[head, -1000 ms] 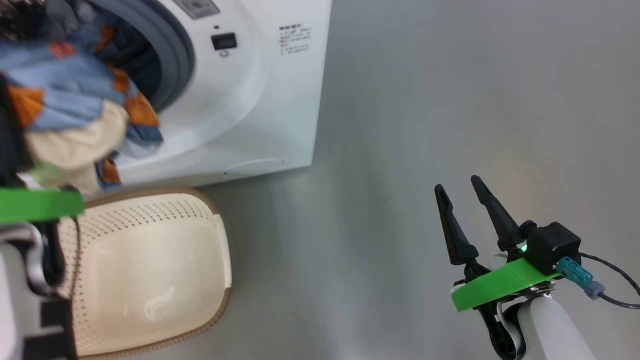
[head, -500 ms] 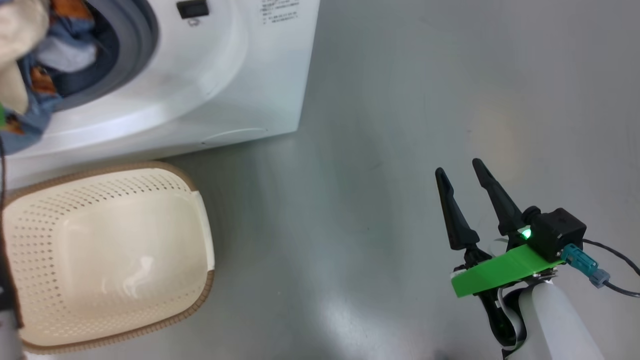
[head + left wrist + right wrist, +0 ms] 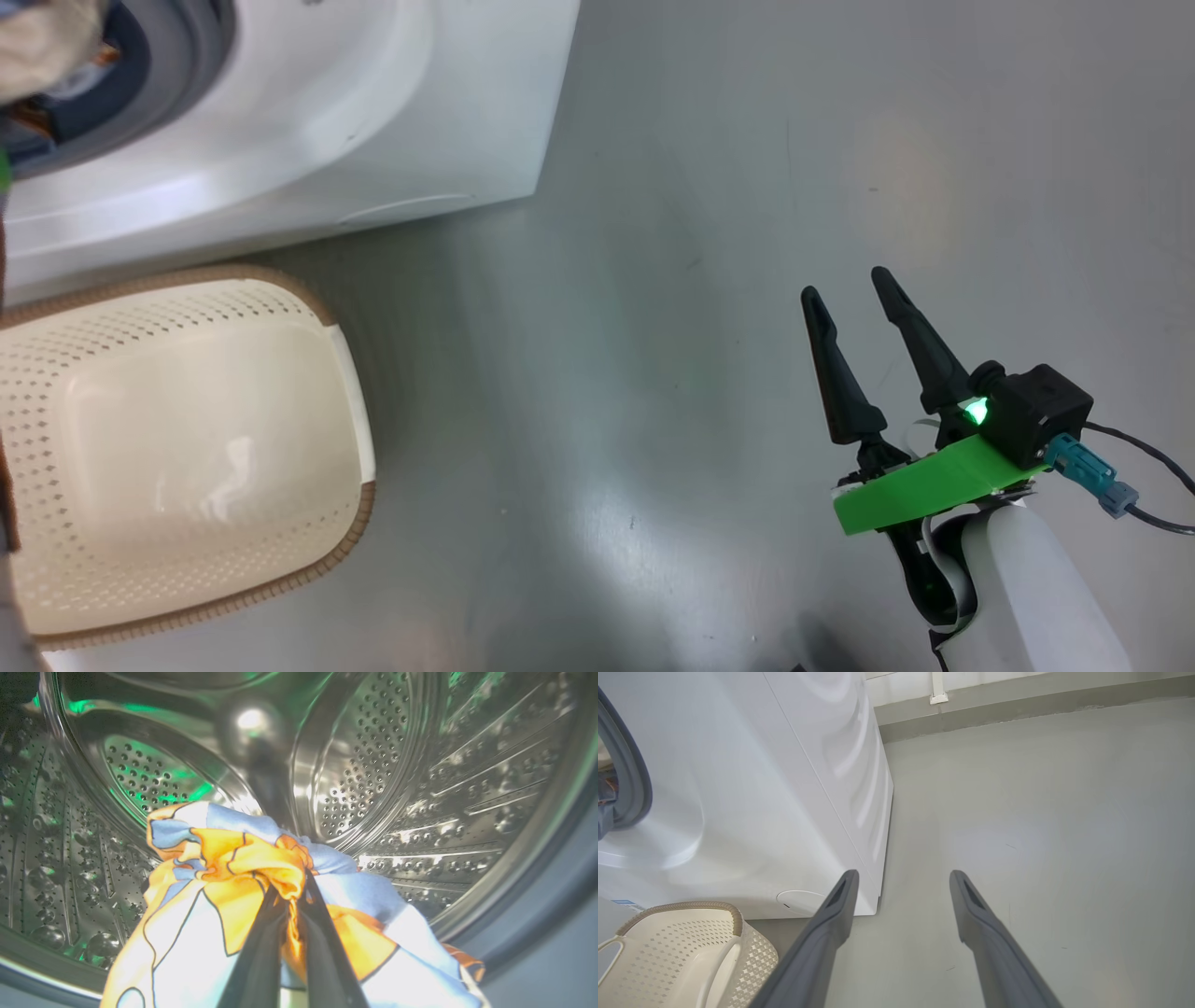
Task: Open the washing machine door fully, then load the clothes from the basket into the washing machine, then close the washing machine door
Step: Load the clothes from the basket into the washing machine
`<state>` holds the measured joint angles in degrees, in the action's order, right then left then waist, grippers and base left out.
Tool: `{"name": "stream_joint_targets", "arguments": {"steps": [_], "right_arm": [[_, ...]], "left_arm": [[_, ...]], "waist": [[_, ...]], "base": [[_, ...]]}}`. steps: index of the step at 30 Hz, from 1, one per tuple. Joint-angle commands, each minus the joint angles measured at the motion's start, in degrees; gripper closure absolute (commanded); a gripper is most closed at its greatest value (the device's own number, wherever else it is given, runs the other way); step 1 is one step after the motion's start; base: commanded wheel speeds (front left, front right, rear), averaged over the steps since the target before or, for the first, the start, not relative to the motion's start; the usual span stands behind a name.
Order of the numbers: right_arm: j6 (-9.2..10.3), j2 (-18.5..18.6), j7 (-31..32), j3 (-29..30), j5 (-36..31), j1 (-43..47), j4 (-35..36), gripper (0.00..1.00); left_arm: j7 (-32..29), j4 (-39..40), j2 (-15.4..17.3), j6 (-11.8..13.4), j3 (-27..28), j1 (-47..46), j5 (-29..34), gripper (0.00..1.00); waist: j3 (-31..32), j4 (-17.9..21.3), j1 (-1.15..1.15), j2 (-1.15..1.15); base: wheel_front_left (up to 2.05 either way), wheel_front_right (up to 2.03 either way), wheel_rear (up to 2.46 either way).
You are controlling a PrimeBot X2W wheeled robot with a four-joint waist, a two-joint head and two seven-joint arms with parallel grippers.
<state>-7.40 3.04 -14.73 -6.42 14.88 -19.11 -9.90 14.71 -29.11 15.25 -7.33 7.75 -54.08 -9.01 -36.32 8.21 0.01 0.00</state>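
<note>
- Two dark fingers of the left gripper [image 3: 292, 891] stood pinched together on the clothes [image 3: 224, 858], a bundle of orange, pale blue and white fabric, in the left wrist view.
- That same view looked into a perforated steel drum [image 3: 373, 765], with the bundle held in front of the drum's back wall and green light glinting on the steel.
- From the head view came the outside: the white washing machine [image 3: 373, 112] at the upper left, its blue-grey rubber ring [image 3: 159, 84], and a cream and orange scrap of the clothes at the ring's opening.
- The basket [image 3: 359, 504] sat on the grey floor [image 3: 653, 280] just in front of the machine, its glossy cream bottom in plain sight.
- The right gripper [image 3: 843, 285] hung over the floor well apart from the machine, fingers spread wide and holding nothing.
- The right wrist view added the machine's side panel, a small round flap [image 3: 801, 900] low on its front, a blue label [image 3: 626, 904] and a basket handle [image 3: 723, 963].
</note>
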Motion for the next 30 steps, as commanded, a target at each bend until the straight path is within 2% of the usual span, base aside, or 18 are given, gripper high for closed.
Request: {"name": "stream_joint_targets", "arguments": {"steps": [1,8,15,19,23,28,30], "right_arm": [[-0.09,-0.2,-0.3,-1.2,0.9,0.5,1.2,0.0],[-0.09,-0.2,-0.3,-2.0,1.3,0.2,1.2,0.0],[-0.09,-0.2,-0.3,-2.7,1.8,0.1,1.5,0.0],[-0.09,-0.2,-0.3,-3.2,2.2,-0.3,1.8,0.0],[-0.09,-0.2,-0.3,-3.3,2.6,-0.6,2.4,0.0],[-0.09,-0.2,-0.3,-3.1,2.7,-0.8,2.5,0.0],[-0.09,-0.2,-0.3,-3.0,2.7,-0.8,2.5,0.0]], "left_arm": [[0.3,0.4,3.3,-0.1,0.6,-1.4,-0.6,1.0],[-2.2,-9.8,5.1,-0.2,-3.6,-10.6,-2.9,1.0],[-1.6,-14.1,6.8,-0.2,-6.8,-17.9,-4.2,1.0],[0.2,-11.3,8.5,-0.2,-9.7,-21.1,-2.6,1.0],[0.3,-2.5,8.7,0.1,-8.9,-21.2,-0.3,1.0],[0.3,3.9,8.2,0.2,-7.6,-19.0,1.4,1.0],[0.3,4.0,7.7,0.2,-6.9,-17.7,1.5,1.0]], "waist": [[-1.0,0.1,-0.01,0.0],[-3.5,0.3,-0.01,0.0],[-5.6,1.1,-0.01,0.0],[-7.2,1.8,-0.01,0.0],[-8.5,2.3,-0.01,0.0],[-9.1,2.4,-0.01,0.0],[-9.1,2.3,-0.01,0.0]], "base": [[0.0,0.0,0.0],[0.0,0.0,0.0],[0.0,0.0,0.0],[0.0,0.0,0.0],[0.0,0.0,0.0],[0.0,0.0,0.0],[0.0,0.0,0.0]]}}
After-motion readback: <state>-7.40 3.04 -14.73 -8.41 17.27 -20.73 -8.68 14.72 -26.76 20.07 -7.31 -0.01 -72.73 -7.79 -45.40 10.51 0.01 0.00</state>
